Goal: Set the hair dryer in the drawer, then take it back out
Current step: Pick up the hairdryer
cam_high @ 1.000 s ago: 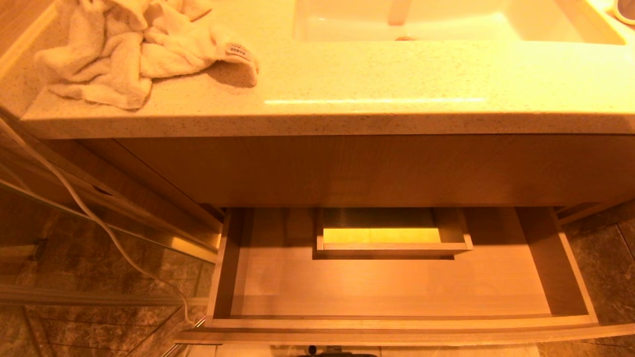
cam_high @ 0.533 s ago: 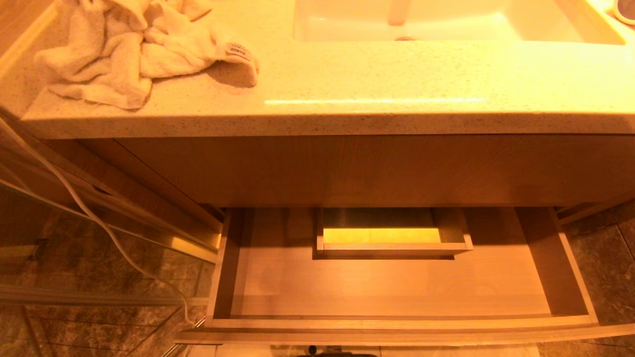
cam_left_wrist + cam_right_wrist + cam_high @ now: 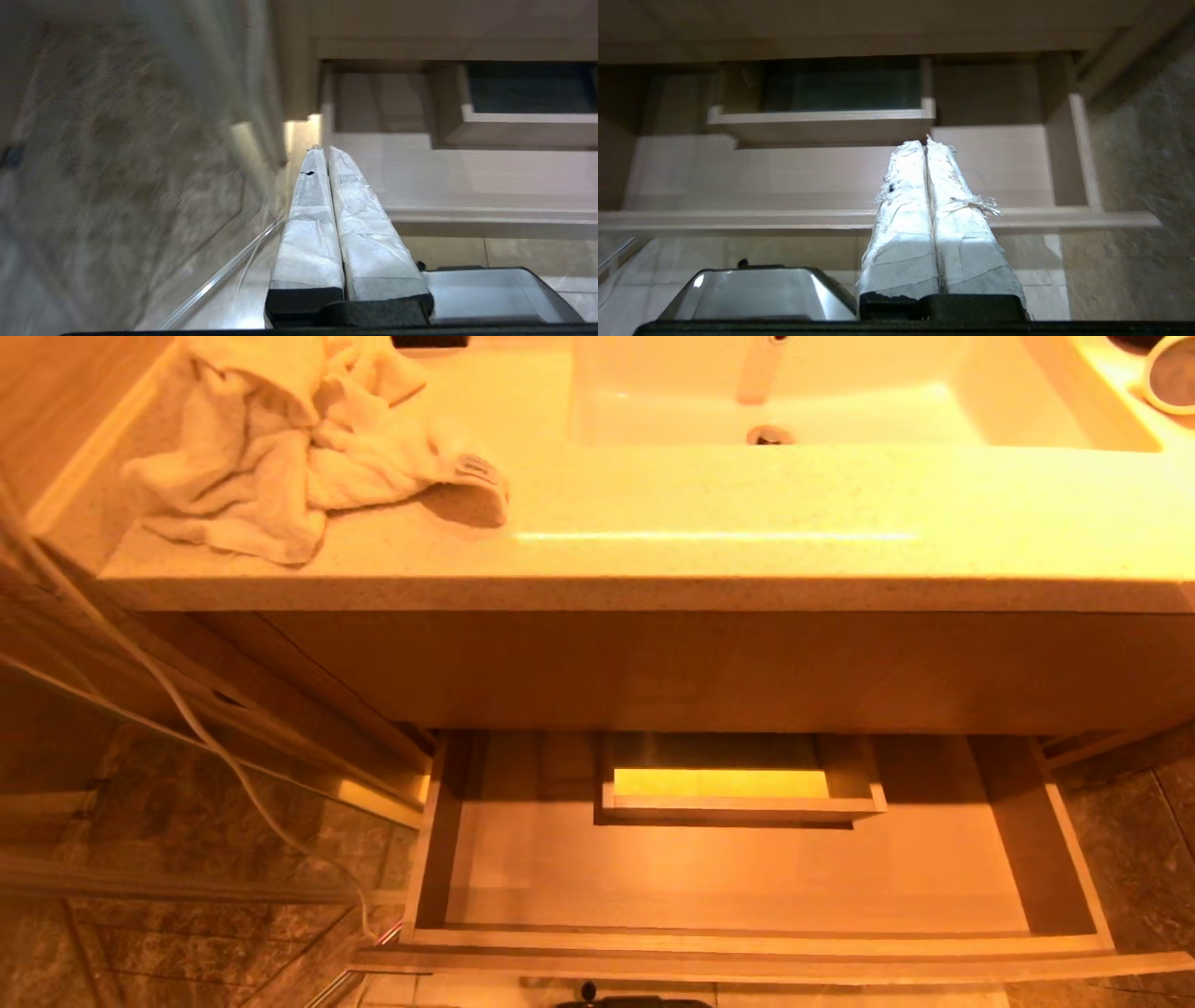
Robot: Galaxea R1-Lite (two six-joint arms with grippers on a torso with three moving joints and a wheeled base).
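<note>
The left gripper (image 3: 327, 150) has its two cloth-wrapped fingers (image 3: 308, 219) pressed together with nothing between them. It hangs in front of the drawer (image 3: 467, 177), near the drawer's left front corner, tips pointing toward the drawer's inside. The right gripper (image 3: 926, 142) is likewise pressed together and empty, its wrapping frayed along one finger (image 3: 966, 224). It hangs in front of the drawer too, toward the drawer's right half, tips pointing in over the front edge. Neither gripper touches the drawer, and neither shows in the head view.

The drawer (image 3: 747, 943) is pulled out from under the counter (image 3: 700, 513). Its wooden floor is bare, and a boxed rectangular cut-out (image 3: 738, 784) sits at the middle of its back.

The hair dryer itself shows in no view. A thin white cord (image 3: 215, 747) runs down to the left of the drawer, ending near the drawer's left front corner; what it belongs to cannot be told.

Above the drawer, a crumpled pale towel (image 3: 280, 457) lies on the counter's left end. A sink (image 3: 775, 392) is set into the counter above the drawer's middle, and a round cup (image 3: 1172, 373) stands at the counter's far right. Dark stone tiles (image 3: 1139, 859) cover the floor to either side of the drawer.
</note>
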